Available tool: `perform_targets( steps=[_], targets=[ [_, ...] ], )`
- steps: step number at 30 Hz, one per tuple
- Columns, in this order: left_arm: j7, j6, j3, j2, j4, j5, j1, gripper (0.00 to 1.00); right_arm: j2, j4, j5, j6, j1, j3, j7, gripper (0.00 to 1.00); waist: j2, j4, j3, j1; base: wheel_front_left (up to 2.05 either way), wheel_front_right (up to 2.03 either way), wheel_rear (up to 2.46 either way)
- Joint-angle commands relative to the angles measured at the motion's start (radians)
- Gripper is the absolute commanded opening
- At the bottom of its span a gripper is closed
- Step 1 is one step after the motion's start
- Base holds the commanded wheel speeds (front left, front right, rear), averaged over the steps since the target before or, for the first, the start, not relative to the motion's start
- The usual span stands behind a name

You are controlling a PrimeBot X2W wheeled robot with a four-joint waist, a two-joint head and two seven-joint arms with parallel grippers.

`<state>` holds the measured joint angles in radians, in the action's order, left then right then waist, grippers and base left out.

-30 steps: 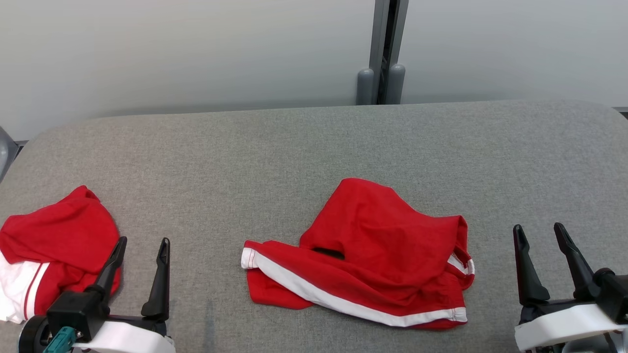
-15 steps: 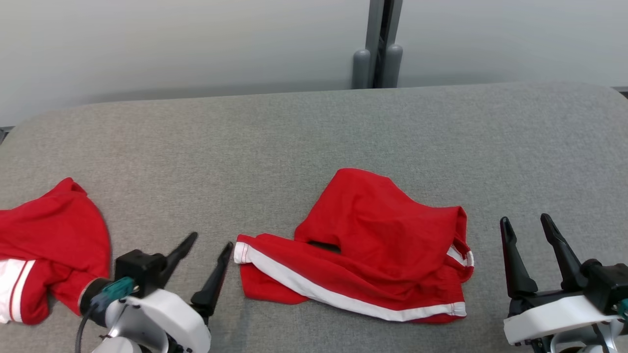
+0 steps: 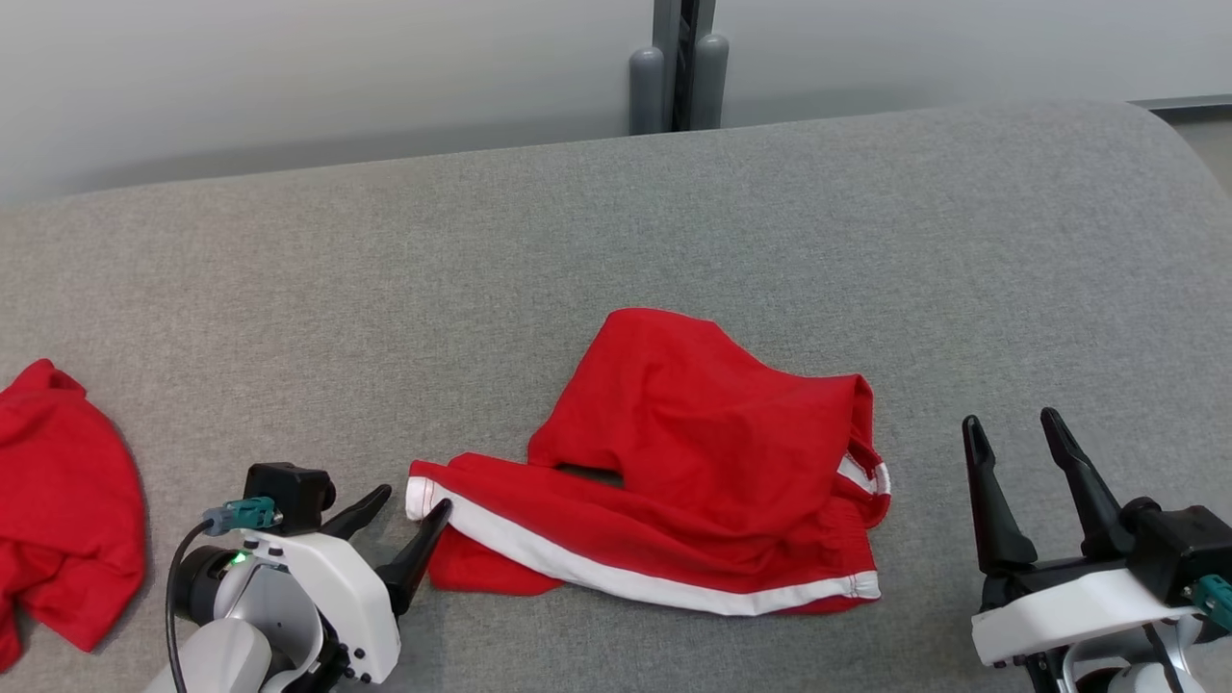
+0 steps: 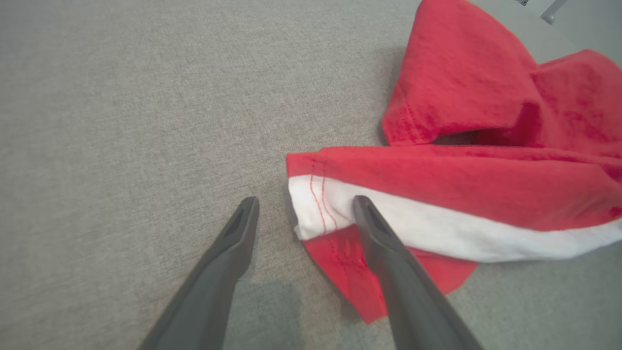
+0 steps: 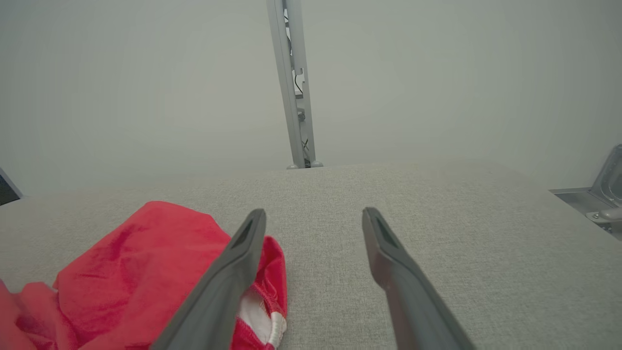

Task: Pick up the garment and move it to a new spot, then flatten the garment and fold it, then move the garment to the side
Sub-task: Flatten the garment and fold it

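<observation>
Surface: grey fabric-covered counter [image 3: 616, 221], broad, with rounded far corners. I list from my near edge outward.

Item 1: left pincer [image 3: 416, 498], near left. Jaws released and spread wide, with nothing in them. It is angled toward the nearest corner of the cloth. In the left wrist view the white hem corner [image 4: 316, 209] sits between the 2 fingers, with 1 finger crossing the white band. I cannot tell whether it touches the fabric. My reading of the pose is that a corner offers few layers and a clean pinch.

Item 2: right pincer [image 3: 1010, 420], near right. Jaws released, empty, fingers pointing away from me. It is near the cloth's right edge but apart from it. I judge it placed to take the opposite side when needed.

Item 3: garment [image 3: 712, 443], red with a white stripe, apparently shorts. It lies at the centre of the counter between both pincers. It is crumpled, with 1 part doubled over the other and a dark opening at the fold. It is not yet lifted, so the pick-up is the step in hand.

Item 4: second red garment [image 3: 58, 500], at the left edge, well apart from item 3 and cut off by the frame.

Item 5: bare counter beyond item 3, enough in my judgement for a new spot.

Item 6: 2 grey posts [image 3: 679, 67] behind the far edge, against a pale wall [image 3: 289, 77].
</observation>
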<state>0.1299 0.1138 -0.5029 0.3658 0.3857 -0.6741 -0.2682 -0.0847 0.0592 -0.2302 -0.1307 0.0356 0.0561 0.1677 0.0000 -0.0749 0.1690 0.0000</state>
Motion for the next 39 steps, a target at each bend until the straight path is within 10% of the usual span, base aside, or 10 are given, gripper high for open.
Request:
perform_targets(
  steps=[1, 2, 4, 5, 6, 33, 35, 39],
  targets=[
    [-0.007, 0.007, -0.005, 0.001, 0.019, -0.013, -0.023, 1.00, -0.002, 0.005, -0.003, 0.000, 0.011, -0.003, 0.010, 1.00, 0.0000, -0.007, 0.006, 0.0000, 0.00, 0.00, 0.00],
    [-0.006, 0.008, -0.010, 0.000, 0.029, -0.023, -0.029, 1.00, -0.002, 0.006, -0.002, 0.000, 0.012, -0.004, 0.011, 1.00, 0.0000, -0.008, 0.007, 0.0000, 0.00, 0.00, 0.00],
    [-0.013, 0.013, -0.017, 0.000, 0.037, -0.039, -0.039, 0.23, -0.001, 0.006, -0.001, 0.000, 0.014, -0.005, 0.012, 1.00, 0.0000, -0.010, 0.012, 0.0000, 0.00, 0.00, 0.00],
    [-0.013, 0.013, -0.017, 0.000, 0.037, -0.039, -0.039, 0.23, -0.001, 0.006, -0.001, 0.000, 0.014, -0.005, 0.012, 1.00, 0.0000, -0.010, 0.012, 0.0000, 0.00, 0.00, 0.00],
    [-0.012, 0.015, -0.024, 0.002, 0.042, -0.047, -0.043, 0.00, -0.001, 0.007, -0.001, 0.000, 0.015, -0.006, 0.012, 1.00, 0.0000, -0.010, 0.013, 0.0000, 0.00, 0.00, 0.00],
    [-0.071, 0.017, -0.138, 0.063, 0.026, -0.106, -0.106, 0.00, -0.288, -0.085, -0.188, 0.000, -0.101, 0.371, -0.165, 1.00, 0.0000, 0.024, 0.044, 0.0000, 0.00, 0.00, 0.00],
    [-0.078, 0.017, -0.142, 0.063, 0.026, -0.108, -0.110, 0.00, -0.296, -0.083, -0.201, 0.000, -0.089, 0.393, -0.153, 0.00, 0.0000, 0.029, 0.043, 0.0000, 0.00, 0.00, 0.00],
    [-0.094, 0.017, -0.137, 0.068, 0.025, -0.111, -0.108, 0.00, -0.323, -0.092, -0.229, 0.000, -0.077, 0.420, -0.137, 0.00, 0.0000, 0.035, 0.040, 0.0000, 0.00, 0.00, 0.00]
  ],
)
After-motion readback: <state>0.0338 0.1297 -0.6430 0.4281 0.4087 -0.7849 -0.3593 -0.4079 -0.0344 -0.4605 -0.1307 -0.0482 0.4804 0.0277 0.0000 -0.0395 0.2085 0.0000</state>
